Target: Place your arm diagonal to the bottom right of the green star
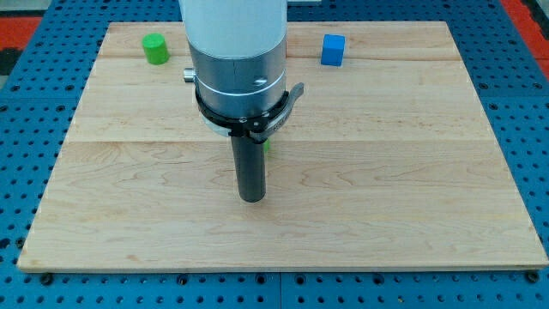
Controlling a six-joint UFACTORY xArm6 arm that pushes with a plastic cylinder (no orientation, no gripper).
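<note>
A sliver of bright green (267, 145) shows just right of my rod near the board's middle; it looks like the green star, almost wholly hidden behind the rod. My tip (251, 198) rests on the wooden board (386, 189), below that green sliver and slightly to its left. A green cylinder (155, 48) stands at the view's top left. A blue cube (333, 50) stands at the view's top, right of the arm.
The arm's large grey body (238, 60) covers the top middle of the board and hides what is behind it. The board lies on a blue pegboard table (26, 172).
</note>
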